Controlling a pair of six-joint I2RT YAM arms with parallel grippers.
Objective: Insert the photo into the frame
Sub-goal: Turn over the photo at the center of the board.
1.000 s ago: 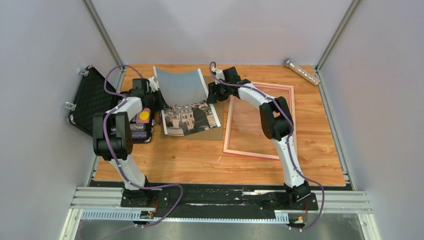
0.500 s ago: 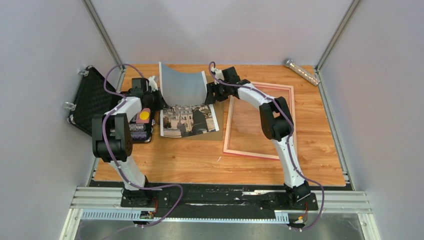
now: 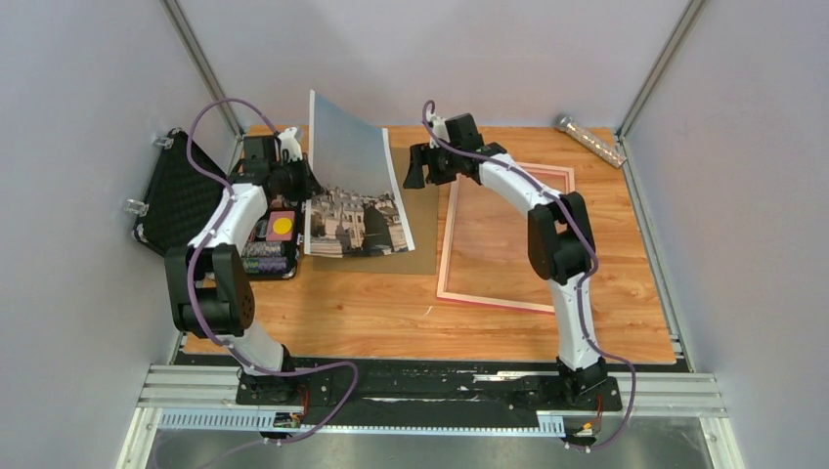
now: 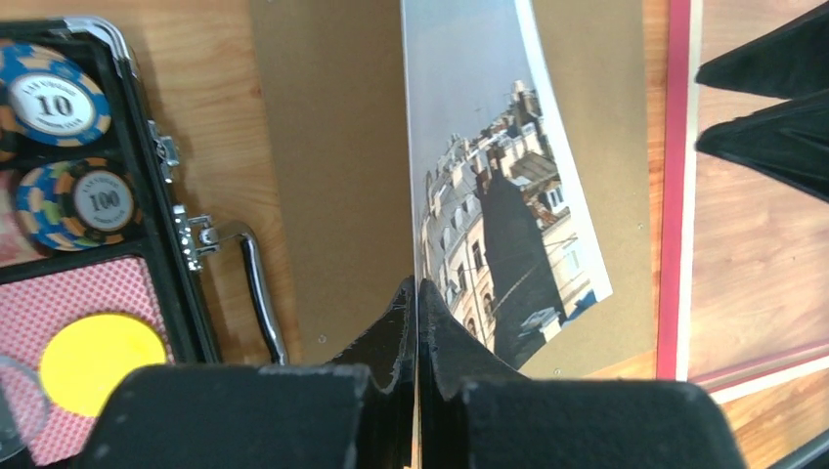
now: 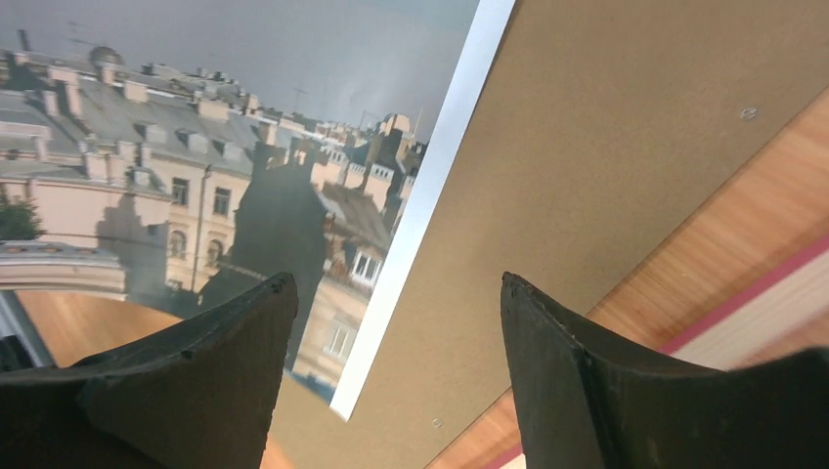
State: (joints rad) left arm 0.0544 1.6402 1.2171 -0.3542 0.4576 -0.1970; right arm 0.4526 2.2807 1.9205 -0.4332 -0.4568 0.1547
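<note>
Frame (image 3: 494, 301) lies flat with nothing in it; photo (image 3: 352, 186) tilts up just left of it over brown board (image 3: 422, 239), long axis far-to-near, left gripper (image 4: 417, 288) pinched on the edge away from the frame, right gripper (image 5: 391, 293) spread, empty, between photo and frame; case (image 3: 186, 195), well left, holds poker chips (image 4: 44, 93).

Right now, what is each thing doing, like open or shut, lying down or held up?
Large paper photo of city rooftops: held up at a tilt, pinched at one edge.
Thin pink rectangular picture frame: lying flat, nothing inside it.
Plain brown backing board: lying flat under the photo.
Black poker-chip case: lid open.
Left gripper: shut on the photo.
Right gripper: open, holding nothing.
</note>
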